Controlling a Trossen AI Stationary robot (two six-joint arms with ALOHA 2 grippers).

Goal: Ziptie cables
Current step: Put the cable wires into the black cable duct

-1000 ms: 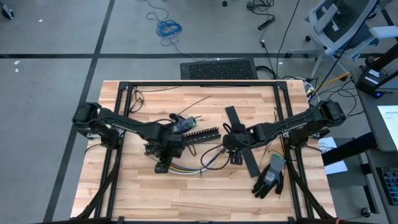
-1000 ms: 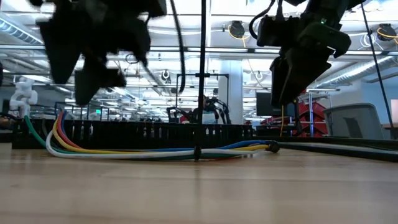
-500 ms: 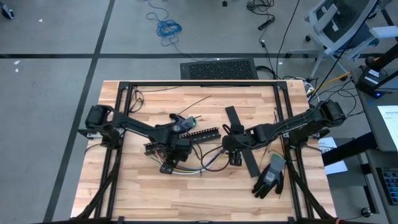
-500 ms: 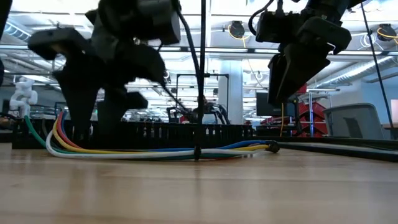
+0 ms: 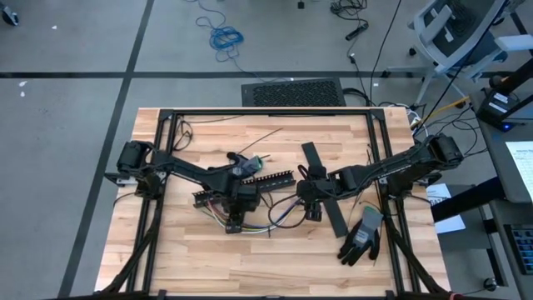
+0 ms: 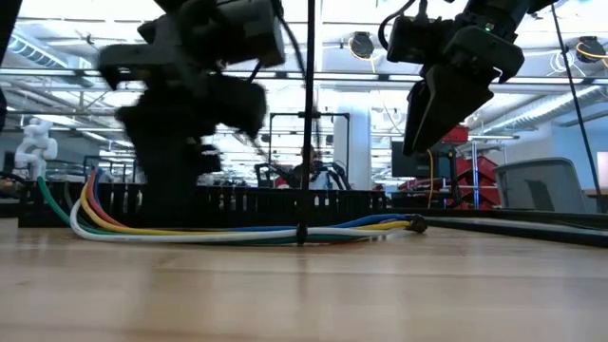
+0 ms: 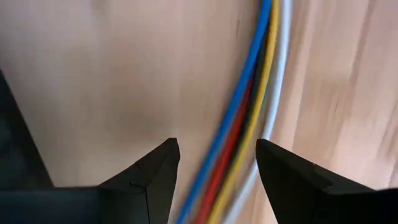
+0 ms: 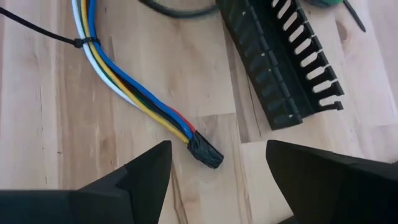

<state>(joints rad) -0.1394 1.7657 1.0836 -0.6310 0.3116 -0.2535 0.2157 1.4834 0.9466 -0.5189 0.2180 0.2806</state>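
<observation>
Black slotted duct empty; cables alongside; left claw, right claw released.

Grey tiled floor, office chair (top right), bright ceiling lights

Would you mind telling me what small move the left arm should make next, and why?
Probably lower the left gripper straight down and close on the cables: its jaws stand open above the bundle with nothing held, and the wires run between them. The right gripper hovers open near the cables' black end.
</observation>
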